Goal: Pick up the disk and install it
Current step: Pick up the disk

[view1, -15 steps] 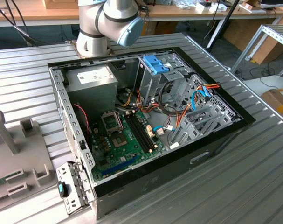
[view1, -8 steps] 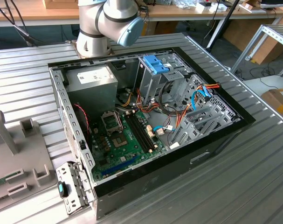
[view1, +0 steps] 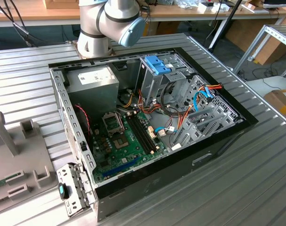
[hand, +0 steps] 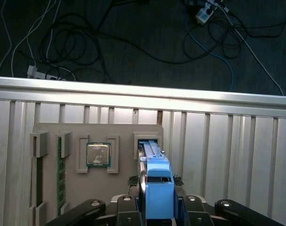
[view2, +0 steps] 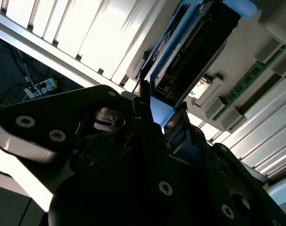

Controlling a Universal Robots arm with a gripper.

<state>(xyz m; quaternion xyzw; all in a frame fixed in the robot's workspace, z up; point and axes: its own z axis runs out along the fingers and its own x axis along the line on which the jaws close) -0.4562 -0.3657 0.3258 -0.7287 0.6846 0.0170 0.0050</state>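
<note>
The disk (hand: pixel 158 188) is a dark flat drive with bright blue side rails and a blue end tab. It stands on edge in a slot of the grey holder tray (hand: pixel 119 133). In the first wrist view my gripper (hand: pixel 159 211) sits directly over it. Its dark fingers (hand: pixel 129 209) press against both sides of the blue tab, shut on it. In the second wrist view the disk (view2: pixel 199 42) runs away from the gripper (view2: pixel 161 117) toward the tray (view2: pixel 256 28). The lower part of the disk is hidden in the slot.
The tray also holds a processor chip (hand: pixel 98 154) and a green memory stick (hand: pixel 60 174). Beyond the table's edge (hand: pixel 143 92) lie floor cables. In the exterior view the open computer case (view1: pixel 147 117) holds a silver cage with blue clips (view1: pixel 158 63).
</note>
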